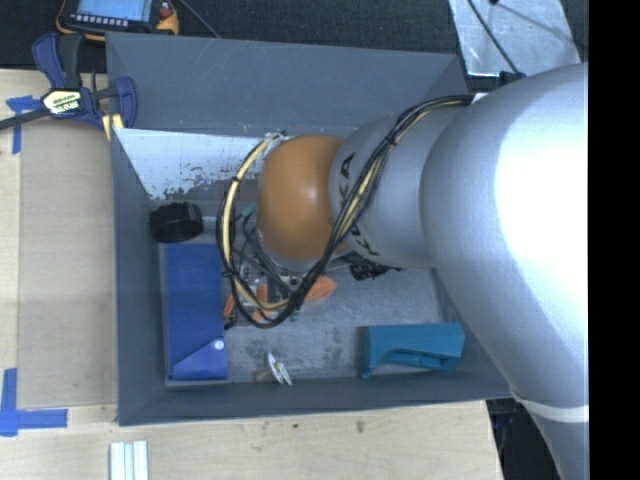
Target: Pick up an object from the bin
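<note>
Scraps sit nearest the lower edge of the frame: a small silvery bit [277, 370] lies alone on the floor of the bin [135, 298], close to the front wall. To its right, in the lower right corner, a teal block [412, 348] rests flat, well clear of the middle.

A long blue slab [195, 313] lies along the left wall, its far end pointing toward the upper part of the frame.

Just right of the slab, in the middle of the floor, the end effector [268, 290] hangs low. An orange cover [295, 203] and loops of cable [232, 218] sit above it, so whether it is wide, narrow or holding anything cannot be told. A small orange piece [322, 290] shows just beside it on the right. That piece and the slab's edge are the closest things to it, so one of them is probably the thing to be picked; which one cannot be settled.

Farther up, a black round knob [176, 222] lies near the back left corner, apart from the rest.

The thick grey arm [480, 198] reaches in from the right and bends down steeply, likely so that the wrist can meet the floor from above.
</note>
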Robot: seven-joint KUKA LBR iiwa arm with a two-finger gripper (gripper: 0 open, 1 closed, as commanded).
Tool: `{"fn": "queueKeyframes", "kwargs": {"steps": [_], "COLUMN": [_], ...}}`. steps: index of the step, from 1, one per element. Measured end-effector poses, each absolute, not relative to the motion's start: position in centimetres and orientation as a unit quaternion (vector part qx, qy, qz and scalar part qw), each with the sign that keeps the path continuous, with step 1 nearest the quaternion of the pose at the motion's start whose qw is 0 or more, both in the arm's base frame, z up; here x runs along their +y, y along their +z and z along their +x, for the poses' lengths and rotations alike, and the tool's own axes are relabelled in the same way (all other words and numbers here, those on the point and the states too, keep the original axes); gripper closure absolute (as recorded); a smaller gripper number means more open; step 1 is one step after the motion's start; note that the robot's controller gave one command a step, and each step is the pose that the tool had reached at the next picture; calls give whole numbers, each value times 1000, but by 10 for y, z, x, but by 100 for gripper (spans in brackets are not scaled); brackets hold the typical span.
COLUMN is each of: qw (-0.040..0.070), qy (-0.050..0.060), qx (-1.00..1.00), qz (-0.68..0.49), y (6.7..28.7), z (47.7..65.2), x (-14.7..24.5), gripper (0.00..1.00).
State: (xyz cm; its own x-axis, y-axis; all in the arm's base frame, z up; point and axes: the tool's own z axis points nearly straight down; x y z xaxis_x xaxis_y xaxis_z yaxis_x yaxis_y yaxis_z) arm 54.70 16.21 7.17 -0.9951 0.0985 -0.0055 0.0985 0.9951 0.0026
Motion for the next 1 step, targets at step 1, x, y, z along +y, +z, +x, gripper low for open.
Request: {"fn": "queueKeyframes", "kwargs": {"steps": [1], "qw": [3], "qy": [1], "qx": [999], "qz": [49], "y": [72], "z": [547], "x": [162], "gripper": [100]}}
